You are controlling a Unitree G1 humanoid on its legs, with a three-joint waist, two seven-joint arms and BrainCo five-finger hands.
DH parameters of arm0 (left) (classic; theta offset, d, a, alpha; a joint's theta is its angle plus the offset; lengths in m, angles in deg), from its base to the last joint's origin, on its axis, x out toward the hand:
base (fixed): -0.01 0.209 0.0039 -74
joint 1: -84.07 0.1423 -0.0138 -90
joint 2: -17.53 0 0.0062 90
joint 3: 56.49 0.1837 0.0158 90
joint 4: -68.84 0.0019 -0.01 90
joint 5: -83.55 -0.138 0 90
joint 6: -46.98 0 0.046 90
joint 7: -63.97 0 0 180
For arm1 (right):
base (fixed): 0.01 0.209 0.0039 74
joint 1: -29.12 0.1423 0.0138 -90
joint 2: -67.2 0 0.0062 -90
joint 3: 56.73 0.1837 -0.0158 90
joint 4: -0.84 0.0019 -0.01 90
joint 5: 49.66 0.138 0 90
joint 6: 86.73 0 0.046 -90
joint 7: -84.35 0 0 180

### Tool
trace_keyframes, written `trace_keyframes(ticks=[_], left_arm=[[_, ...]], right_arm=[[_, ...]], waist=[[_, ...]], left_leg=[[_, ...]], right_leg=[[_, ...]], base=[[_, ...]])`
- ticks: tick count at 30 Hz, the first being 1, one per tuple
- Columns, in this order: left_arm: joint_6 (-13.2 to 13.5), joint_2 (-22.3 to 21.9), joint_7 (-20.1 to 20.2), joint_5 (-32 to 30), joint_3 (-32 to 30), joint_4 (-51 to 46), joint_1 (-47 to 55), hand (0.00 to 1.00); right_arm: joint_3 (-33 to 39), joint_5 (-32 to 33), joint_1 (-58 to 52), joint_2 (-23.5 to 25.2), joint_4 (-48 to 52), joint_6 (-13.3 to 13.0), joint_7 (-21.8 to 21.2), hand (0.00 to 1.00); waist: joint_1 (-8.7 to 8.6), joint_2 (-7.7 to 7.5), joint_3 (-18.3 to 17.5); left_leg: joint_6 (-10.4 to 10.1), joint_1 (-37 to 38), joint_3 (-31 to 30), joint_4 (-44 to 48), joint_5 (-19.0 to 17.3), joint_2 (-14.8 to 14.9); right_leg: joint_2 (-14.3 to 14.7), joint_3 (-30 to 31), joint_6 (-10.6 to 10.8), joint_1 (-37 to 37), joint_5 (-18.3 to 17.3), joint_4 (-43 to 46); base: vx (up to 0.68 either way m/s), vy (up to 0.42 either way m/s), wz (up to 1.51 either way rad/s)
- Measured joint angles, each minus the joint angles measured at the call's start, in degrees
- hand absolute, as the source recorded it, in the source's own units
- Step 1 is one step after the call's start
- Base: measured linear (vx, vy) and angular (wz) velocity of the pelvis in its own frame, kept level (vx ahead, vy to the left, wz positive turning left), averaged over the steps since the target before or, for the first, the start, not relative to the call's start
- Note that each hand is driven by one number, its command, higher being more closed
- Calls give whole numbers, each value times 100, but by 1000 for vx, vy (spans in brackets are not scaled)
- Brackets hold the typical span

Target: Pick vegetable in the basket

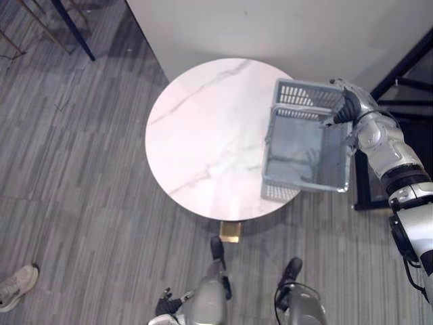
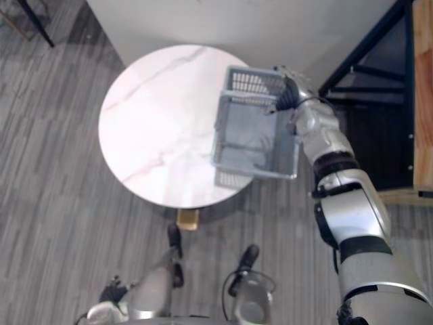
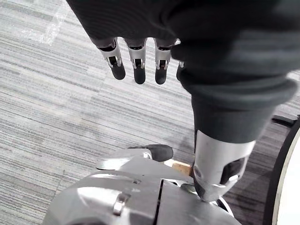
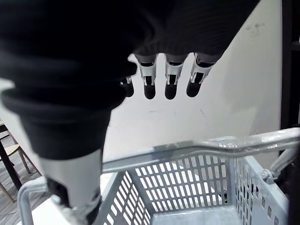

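Overhead view, left to right: a person's shoe [image 1: 17,284] at the lower-left edge on grey striped floor. The robot's left hand [image 3: 136,65] hangs low over the floor by its side, fingers straight and relaxed, holding nothing. In the middle is a round white marble tabletop [image 1: 203,135], bare on its left and centre. At its right side sits a blue-grey slatted basket [image 1: 301,95], its near-right part jutting past the tabletop edge, and its inside looks bare, w/ no veg to make out. The right hand [image 1: 346,107] is at the basket's far-right corner. In the right wrist view its fingers [image 4: 169,79] are straight and spread above the metal handle [image 4: 197,149], not curled round it, w/ the thumb [image 4: 70,187] lower down beside the bar. A dark shelf frame [image 1: 406,61] stands just right of the basket. Risks, as I judge them: the basket overhangs the edge, so a nudge or pull toward the right could tip it off. W/ the fingers not wrapped on the handle, a lift could slip, and the shelf frame is close enough for the arm or basket to knock it. Hard to tell: whether the basket's base rests on the tabletop or is raised and tilted, and whether the thumb touches the handle — the dark cover blocks that spot. The shelf is cut off at the right.
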Motion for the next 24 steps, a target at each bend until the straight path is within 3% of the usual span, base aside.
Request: trace_keyframes(ticks=[24], left_arm=[[23, -2, -45, 1, 227, 0, -113, 0]], right_arm=[[-4, -224, 186, 1, -391, 111, 116, 0]], waist=[[21, 187, 181]], left_leg=[[-6, -257, -177, 1, 73, 1]], right_leg=[[9, -157, -7, -139, 8, 0]], base=[[8, -2, 3]])
